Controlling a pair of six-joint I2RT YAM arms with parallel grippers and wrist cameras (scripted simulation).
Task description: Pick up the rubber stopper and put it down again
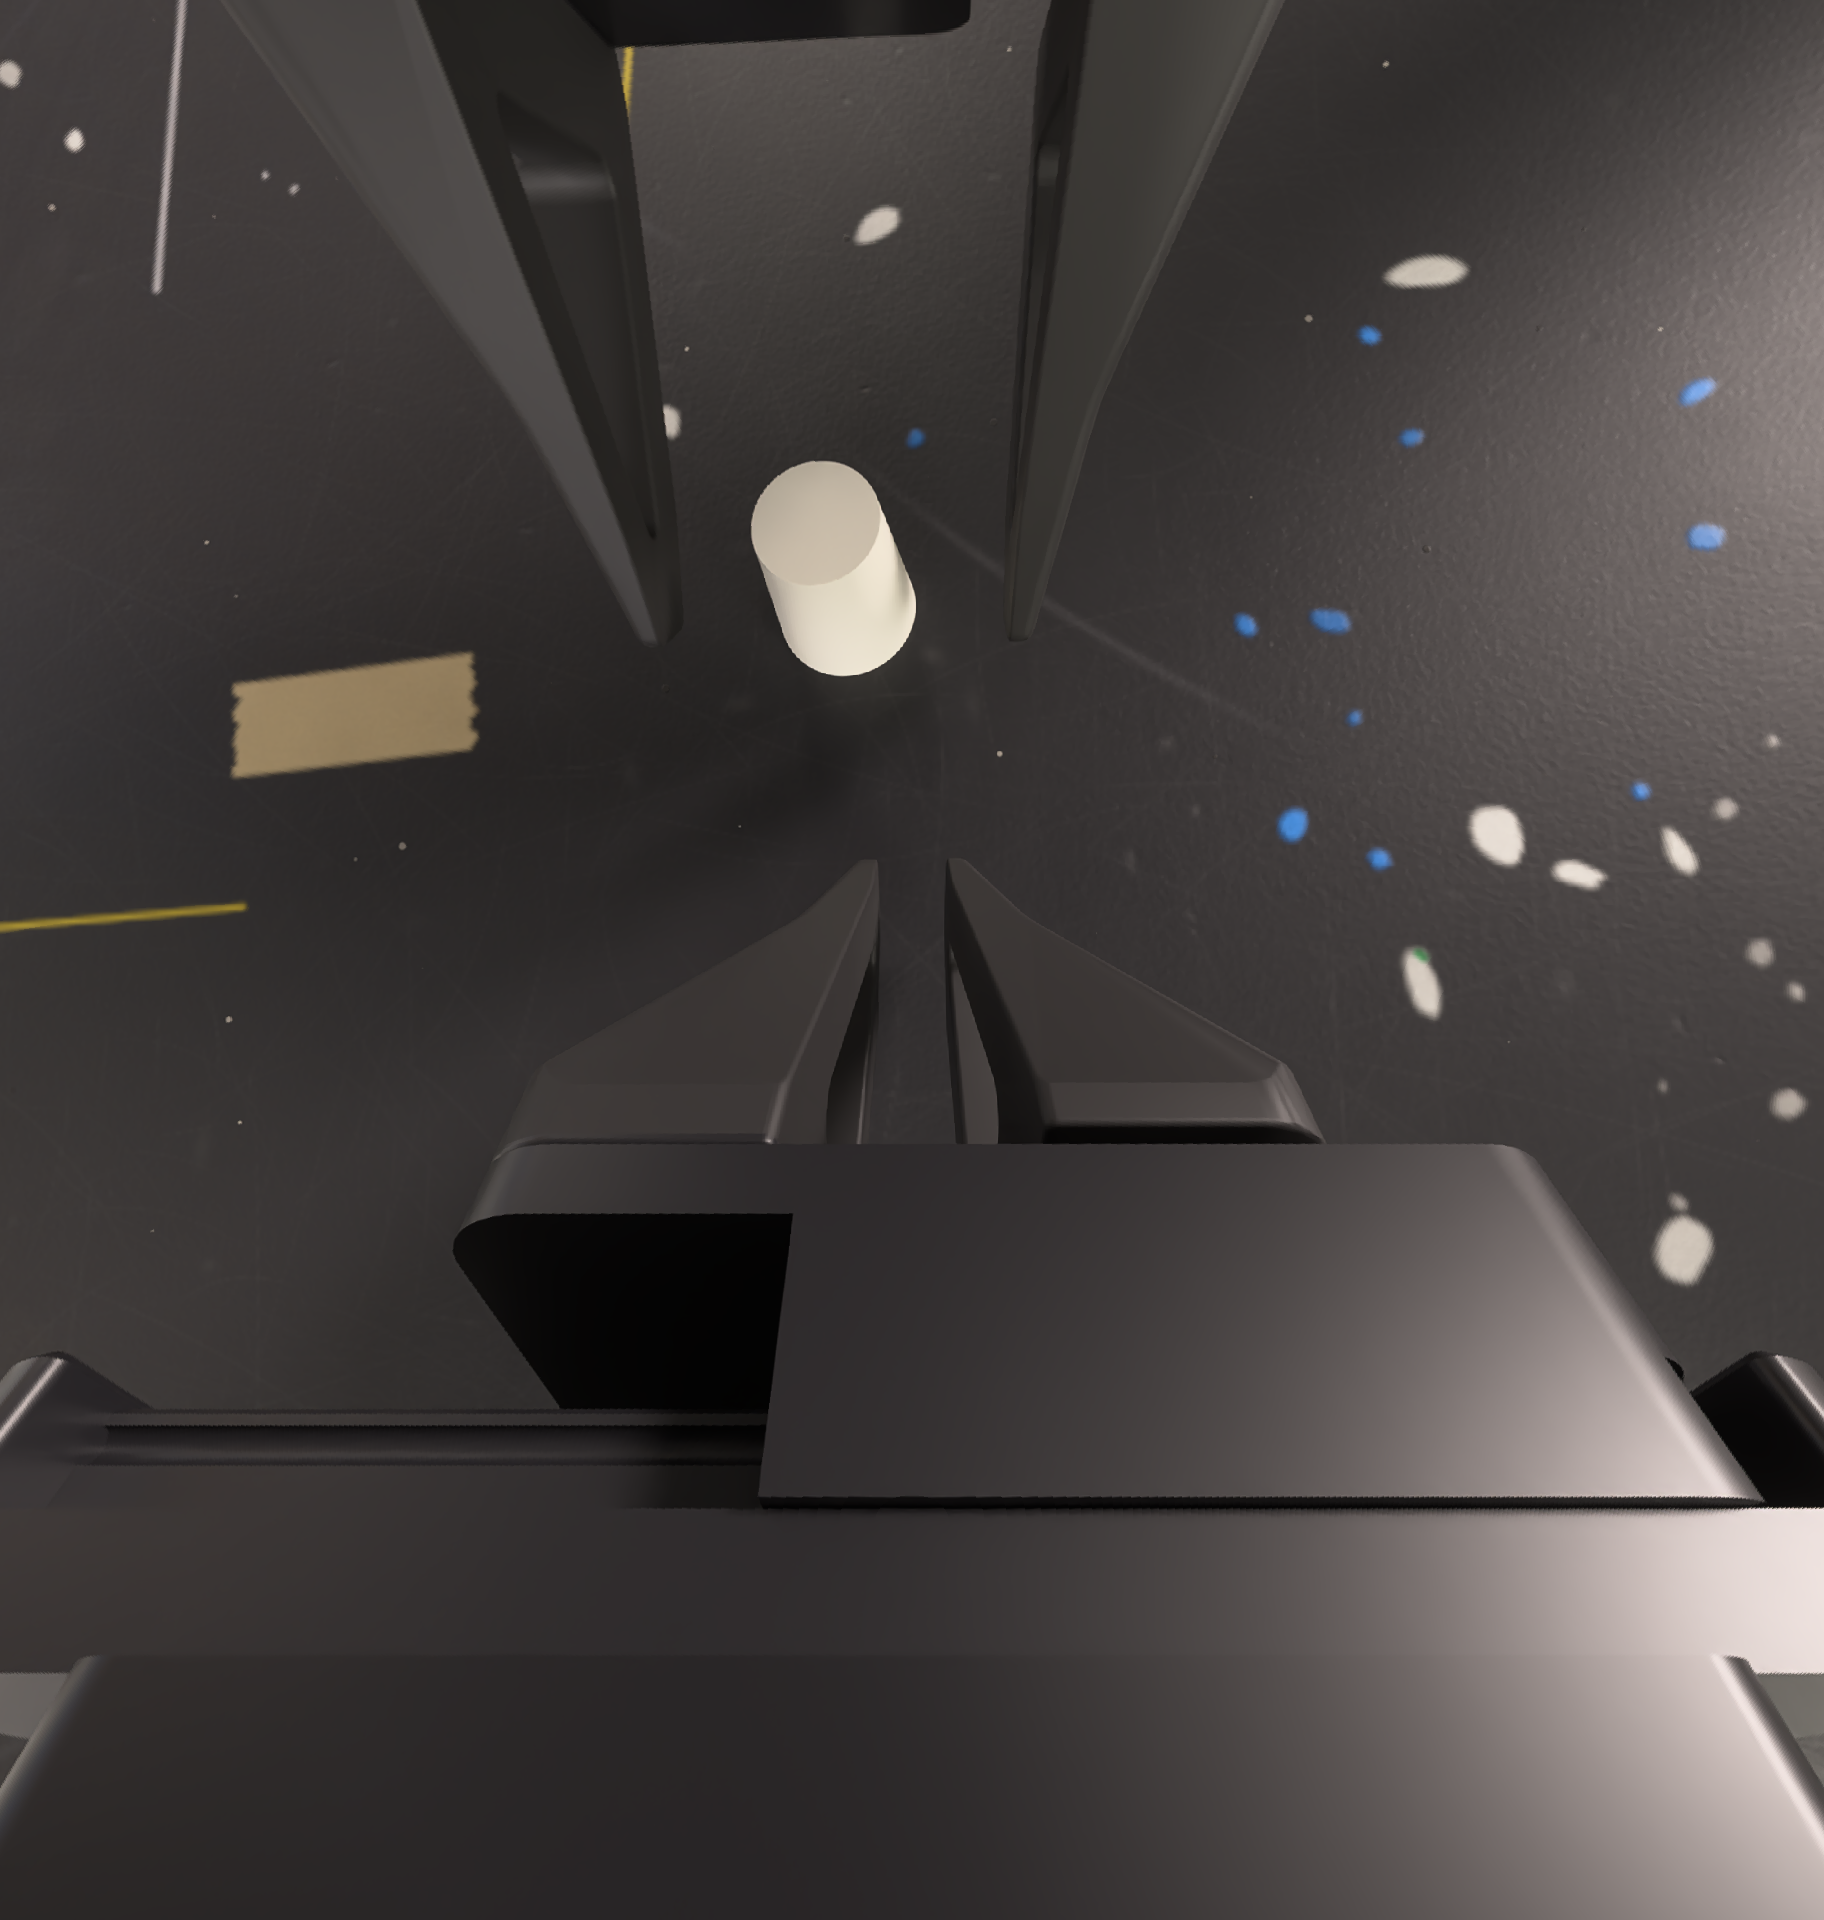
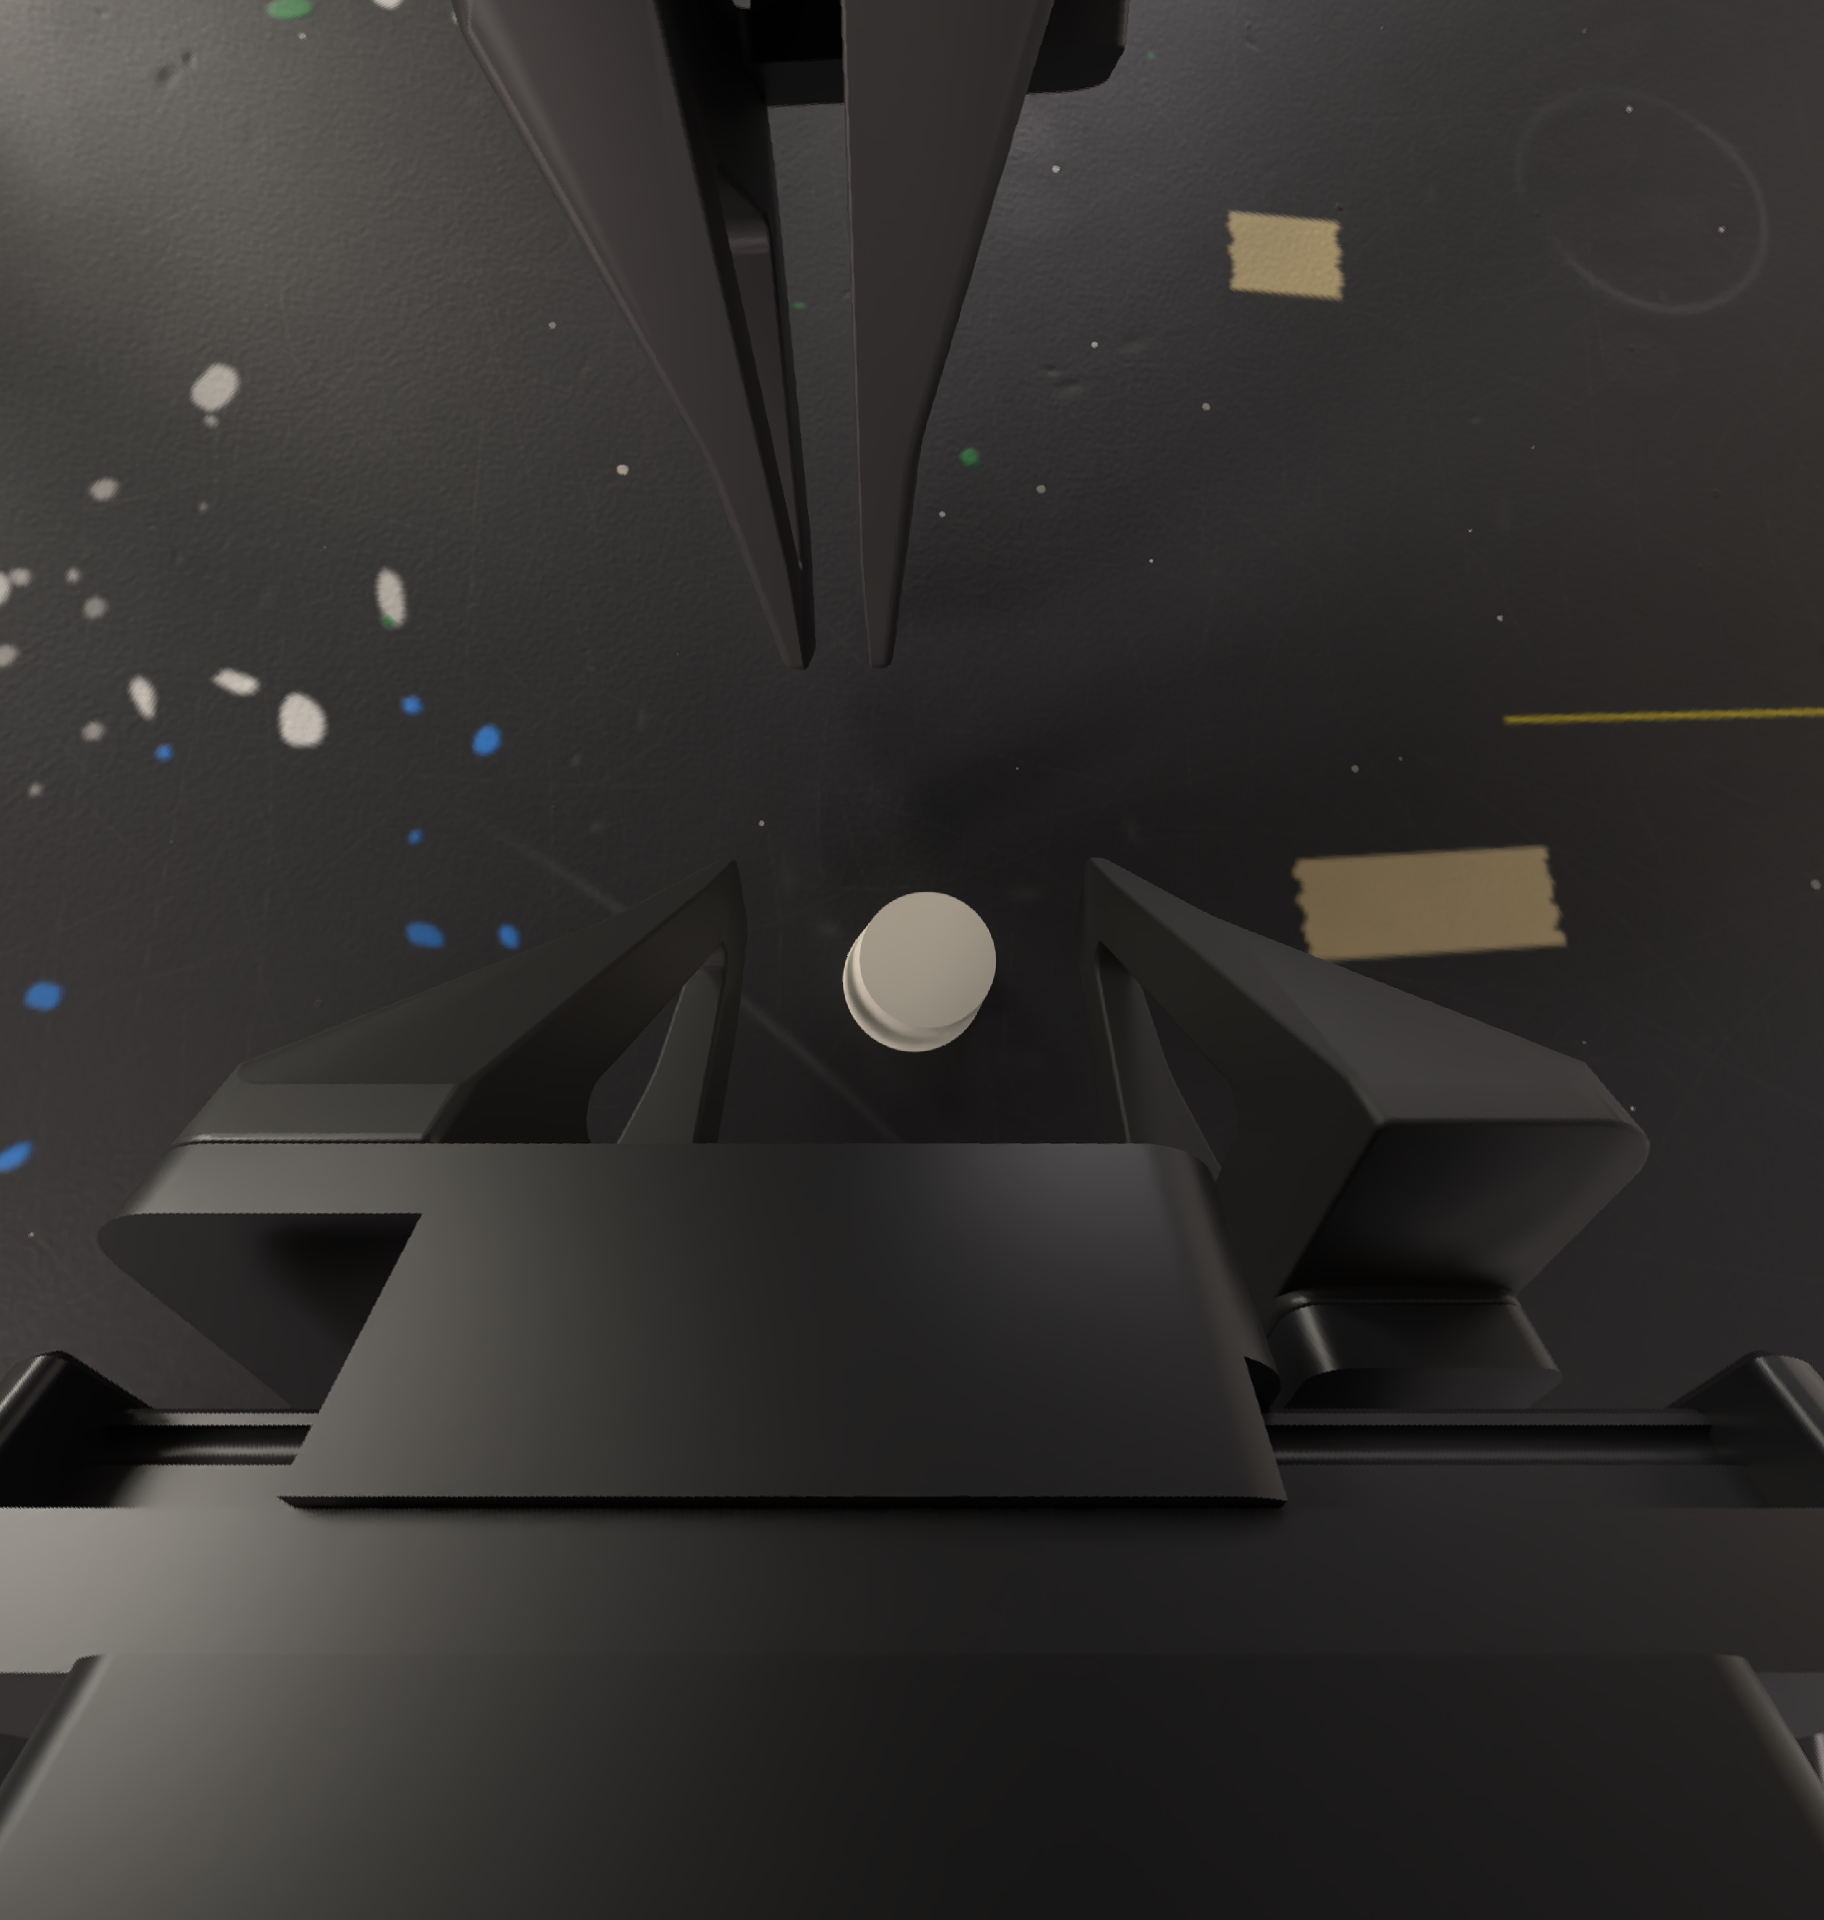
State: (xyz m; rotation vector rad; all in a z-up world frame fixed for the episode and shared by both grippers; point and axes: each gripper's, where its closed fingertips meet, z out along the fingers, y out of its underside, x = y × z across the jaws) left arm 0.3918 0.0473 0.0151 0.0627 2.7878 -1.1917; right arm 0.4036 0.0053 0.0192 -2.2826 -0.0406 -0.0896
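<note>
Nearest us, the right pincer (image 2: 913, 868) stands wide open astride the upright white rubber stopper (image 2: 920, 971), untouched on the dark bench (image 2: 1303, 582). We note the left pincer (image 1: 912, 862) nearly closed, empty.

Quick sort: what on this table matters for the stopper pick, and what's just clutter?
In play:
- rubber stopper, standing between the open right gripper fingers
- left gripper, nearly closed, holding nothing

Lying about:
- tan tape strips
- paint flecks
- yellow line
</note>
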